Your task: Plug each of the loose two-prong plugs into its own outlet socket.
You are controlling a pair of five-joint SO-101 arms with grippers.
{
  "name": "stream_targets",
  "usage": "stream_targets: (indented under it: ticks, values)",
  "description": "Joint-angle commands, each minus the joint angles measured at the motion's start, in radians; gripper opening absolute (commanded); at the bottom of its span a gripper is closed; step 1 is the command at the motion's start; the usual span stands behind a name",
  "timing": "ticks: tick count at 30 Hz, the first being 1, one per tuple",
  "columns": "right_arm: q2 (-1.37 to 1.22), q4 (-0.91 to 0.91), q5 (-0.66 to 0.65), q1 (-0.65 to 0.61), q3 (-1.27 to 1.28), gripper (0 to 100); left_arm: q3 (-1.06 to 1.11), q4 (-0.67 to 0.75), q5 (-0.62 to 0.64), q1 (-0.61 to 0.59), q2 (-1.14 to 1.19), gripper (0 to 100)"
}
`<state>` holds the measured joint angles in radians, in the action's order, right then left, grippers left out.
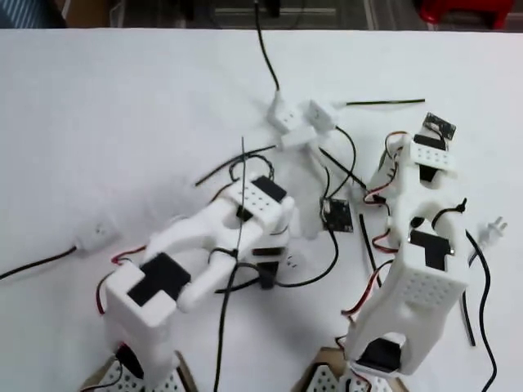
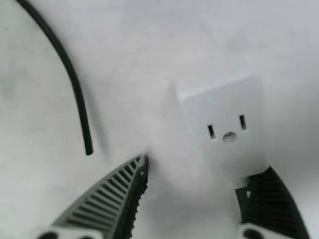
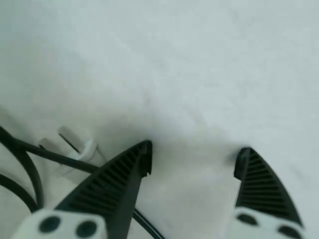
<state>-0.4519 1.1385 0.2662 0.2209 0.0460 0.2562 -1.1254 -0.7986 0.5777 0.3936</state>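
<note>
While socket (image 2: pixel 227 132) faces upward, left tool (image 2: pixel 194 172) spread

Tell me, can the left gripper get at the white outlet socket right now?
Probably yes: the left gripper is open, the outlet socket lies right ahead within its opening, and the black cable end lies clear to one side.

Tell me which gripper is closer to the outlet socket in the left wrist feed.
Left. The outlet socket sits between the left gripper's open fingers. The right gripper is open over the table beside a two-prong plug.
</note>
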Motion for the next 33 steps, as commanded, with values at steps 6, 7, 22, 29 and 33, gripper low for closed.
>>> stream_targets:
  ticks: [6,7,22,29,33]
  values:
    - [0.016,-0.035,-0.011,-0.025,-0.012,26.5,-0.218,-0.069,0.153,-0.223,0.067,7]
    - [0.016,-0.035,-0.011,-0.025,-0.012,26.5,-0.236,-0.081,0.163,-0.262,0.068,7]
    - [0.016,-0.035,-0.011,-0.025,-0.012,26.5,-0.347,-0.339,-0.057,-0.57,0.061,2]
    - [0.016,-0.035,-0.011,-0.025,-0.012,26.5,-0.356,-0.384,-0.06,-0.581,0.067,7]
    - [0.016,-0.035,-0.011,-0.025,-0.012,26.5,-0.358,-0.385,-0.054,-0.601,0.059,31]
